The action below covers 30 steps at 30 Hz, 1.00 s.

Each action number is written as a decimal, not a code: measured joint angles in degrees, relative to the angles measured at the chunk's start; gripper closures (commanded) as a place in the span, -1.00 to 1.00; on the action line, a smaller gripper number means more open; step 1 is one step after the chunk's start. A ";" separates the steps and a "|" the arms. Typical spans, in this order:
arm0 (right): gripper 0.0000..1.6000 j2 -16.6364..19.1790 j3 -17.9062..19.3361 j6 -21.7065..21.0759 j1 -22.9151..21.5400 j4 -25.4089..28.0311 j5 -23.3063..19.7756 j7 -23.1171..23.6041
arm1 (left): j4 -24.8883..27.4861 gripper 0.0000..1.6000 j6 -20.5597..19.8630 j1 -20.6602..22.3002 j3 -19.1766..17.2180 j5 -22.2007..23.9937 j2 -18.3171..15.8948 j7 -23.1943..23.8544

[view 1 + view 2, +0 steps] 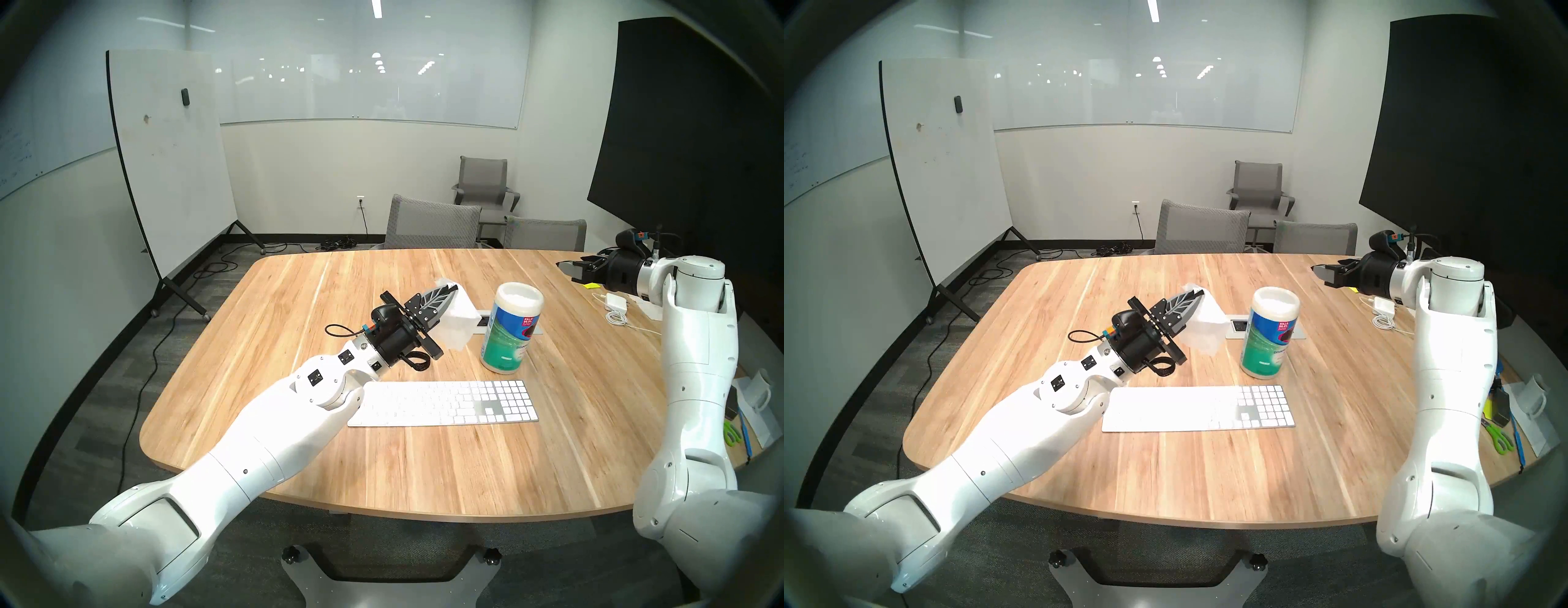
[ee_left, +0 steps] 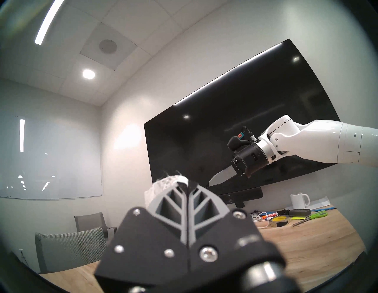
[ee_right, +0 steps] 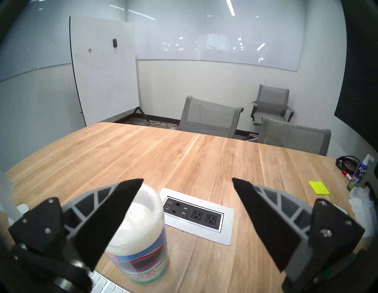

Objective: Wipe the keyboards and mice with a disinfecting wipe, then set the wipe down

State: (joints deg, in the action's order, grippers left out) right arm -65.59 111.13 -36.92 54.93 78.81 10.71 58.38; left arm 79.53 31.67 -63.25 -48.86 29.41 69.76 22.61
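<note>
Head left view: the left claw [image 1: 449, 293] is hanging above the middle of the surface [image 1: 321, 465], fingers pinched tight on the disinfecting wipe [image 1: 456, 325], which is draping down in a limp white sheet without reaching the wood. The keyboard [image 1: 445, 402] is lying toward the near edge, back from the claw and below it, its long axis running parallel to that edge, number pad at the robot's right. That's the relation that matters: the wipe needs to come back toward the robot and down. The left arm is plainly the nearer one, its wrist already overlapping the keyboard's left end. The wipes canister [image 1: 511, 329] is standing upright just beside the wipe, to its right and behind the keyboard's right half, so a careless swing could clip it.

Head right view: same story, and the right claw [image 1: 1320, 271] is waiting high near the far right corner, well apart from everything.

Left wrist view: fingers [image 2: 169, 204] closed flat together, a crumple of wipe poking out at the tip.

Right wrist view: the right claw's fingers are spread wide and carrying nothing, the canister below them, a corner of keyboard at the bottom. The power outlet panel [image 3: 204, 216] is sitting flush in the wood. A white mouse is partly showing at the left edge.
</note>
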 measured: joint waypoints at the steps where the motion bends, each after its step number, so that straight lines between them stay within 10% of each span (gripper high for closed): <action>1: -1.00 0.00 0.01 0.00 0.02 0.04 0.01 0.00 | 0.31 1.00 -0.60 -0.01 -0.01 -0.29 -0.24 -0.25; 30: -1.00 0.01 0.08 0.47 0.20 0.24 0.07 0.05 | 8.38 1.00 -22.34 3.65 2.50 -4.58 -4.60 2.98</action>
State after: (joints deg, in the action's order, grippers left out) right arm -65.58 111.21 -36.45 55.13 79.05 10.79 58.43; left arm 87.91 9.33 -59.60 -46.36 24.83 65.17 25.60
